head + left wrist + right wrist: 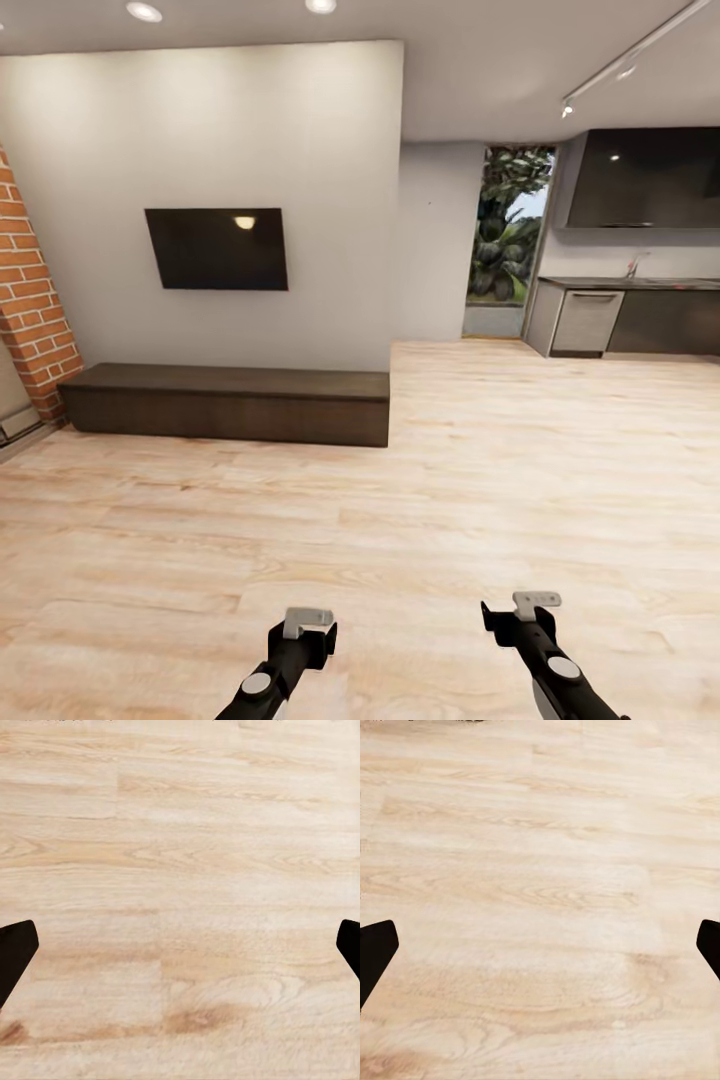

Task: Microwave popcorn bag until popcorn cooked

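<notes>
- Progress looks close to nil, judging from the scene: the robot stands on the pale wood plank floor [420,500] of a living area, and fetching, loading and heating the popcorn bag all seem left to do.
- Kitchen with grey and charcoal cabinet fronts [640,300] lies far off at about two o'clock in the head view, well apart from the robot; its grey countertop slab [630,283] shows as a thin strip, too distant to make out a bag or a microwave on it.
- Containers: none can be judged; any sack or oven is too small to tell at this range.
- Black left gripper [306,622] sits low at about seven o'clock, over bare floor; its wrist view shows two dark fingertips [15,949] spread wide apart with nothing between them, so it is released and empty.
- Black right gripper [536,600] sits at about five o'clock, likewise spread and empty over the planks.
- Wall-mounted black flat screen [217,249] at eleven o'clock hangs above a long dark wooden bench [230,400]; red brick pillar [30,300] at nine o'clock.
</notes>
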